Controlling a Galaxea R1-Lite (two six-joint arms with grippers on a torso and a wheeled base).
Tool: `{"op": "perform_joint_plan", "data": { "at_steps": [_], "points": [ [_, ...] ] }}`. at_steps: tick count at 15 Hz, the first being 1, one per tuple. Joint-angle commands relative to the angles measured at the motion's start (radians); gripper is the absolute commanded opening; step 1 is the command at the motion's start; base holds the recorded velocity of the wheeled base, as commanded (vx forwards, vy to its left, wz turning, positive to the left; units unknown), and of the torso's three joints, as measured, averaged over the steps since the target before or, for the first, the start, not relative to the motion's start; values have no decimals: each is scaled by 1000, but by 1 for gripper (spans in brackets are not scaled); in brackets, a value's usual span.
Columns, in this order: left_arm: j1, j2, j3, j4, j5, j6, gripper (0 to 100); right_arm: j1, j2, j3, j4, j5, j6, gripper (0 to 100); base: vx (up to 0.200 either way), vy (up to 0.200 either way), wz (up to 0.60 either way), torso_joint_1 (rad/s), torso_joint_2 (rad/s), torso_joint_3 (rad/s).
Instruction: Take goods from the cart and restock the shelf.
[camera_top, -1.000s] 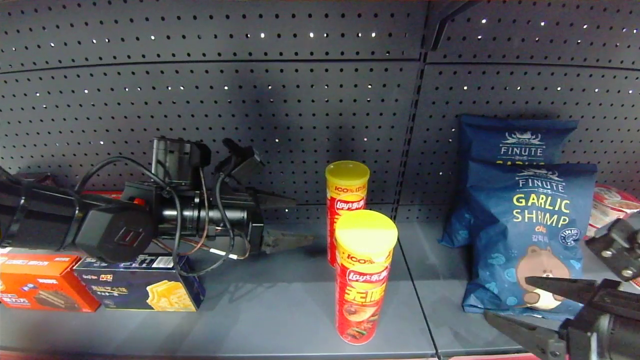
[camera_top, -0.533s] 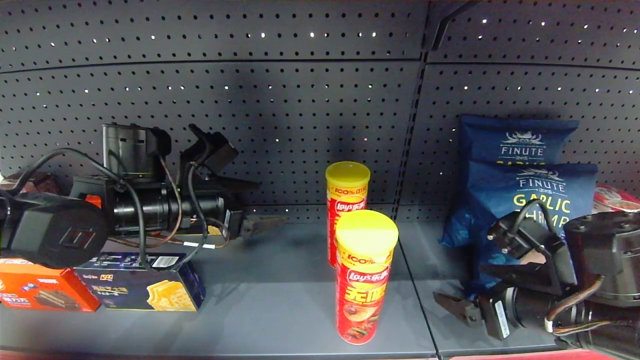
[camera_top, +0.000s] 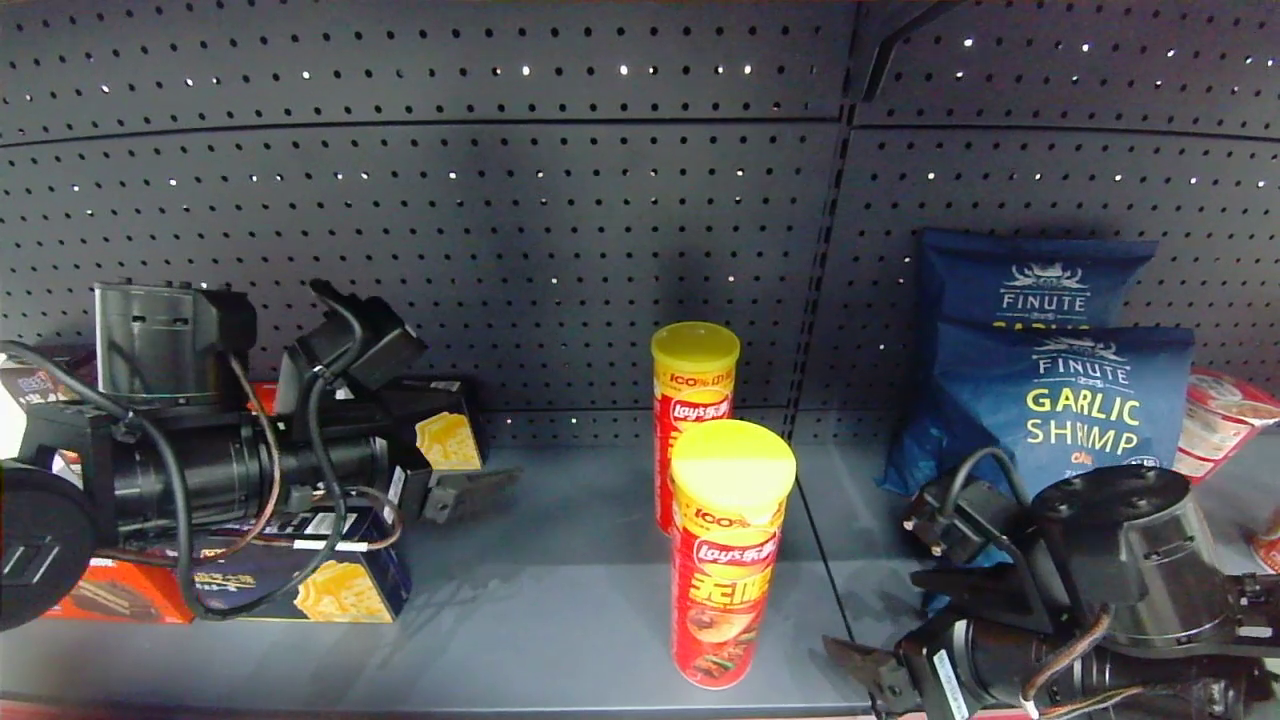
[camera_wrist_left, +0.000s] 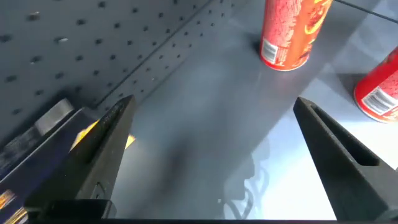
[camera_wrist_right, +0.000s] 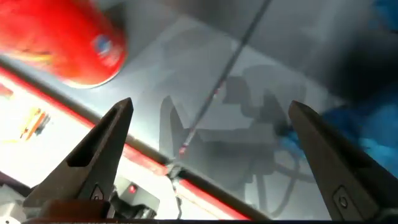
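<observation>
My left gripper (camera_wrist_left: 212, 102) hangs low over the shelf (camera_top: 560, 610), jaws wide with nothing between them, just right of the boxes (camera_top: 345, 590). Two cans stand upright mid-shelf, the near can (camera_top: 730, 560) right in front of the far can (camera_top: 693, 400); I cannot tell if they touch. My right gripper (camera_wrist_right: 211, 104) sits at the shelf's near edge, right of the near can, jaws wide and empty, in front of the blue bags (camera_top: 1075, 400).

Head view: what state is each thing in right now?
Front red cylindrical can with yellow lid: upright, lid on.
Rear red can: upright, lid on.
Front blue crisp bag: standing upright.
Dark blue cardboard box: lying flat.
Left gripper: jaws open, empty.
Right gripper: jaws open, empty.
</observation>
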Motion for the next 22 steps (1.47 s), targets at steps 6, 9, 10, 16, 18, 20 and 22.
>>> {"op": "perform_joint_plan", "data": {
  "at_steps": [6, 9, 10, 16, 18, 20, 22],
  "points": [
    [25, -24, 42, -7, 10, 3, 100, 31, 107, -63, -49, -4, -4, 100, 0, 0, 0, 0, 0, 0],
    [25, -23, 52, -9, 10, 3, 100, 31, 143, -97, -51, -9, -4, 100, 0, 0, 0, 0, 0, 0],
    [25, -23, 52, -9, 10, 3, 100, 31, 150, -103, -52, -9, -4, 100, 0, 0, 0, 0, 0, 0],
    [31, -23, 80, -12, 10, 3, 100, 32, 173, -111, -80, -6, -4, 100, 0, 0, 0, 0, 0, 0],
    [33, -23, 85, -12, 10, 3, 100, 32, 175, -109, -80, -3, -4, 100, 0, 0, 0, 0, 0, 0],
    [33, -21, 85, -12, 10, 3, 100, 40, 185, -112, -91, -4, -4, 100, 0, 0, 0, 0, 0, 0],
    [34, -21, 88, -12, 10, 3, 100, 54, 189, -111, -103, -4, -4, 100, 0, 0, 0, 0, 0, 0]
  ]
}}
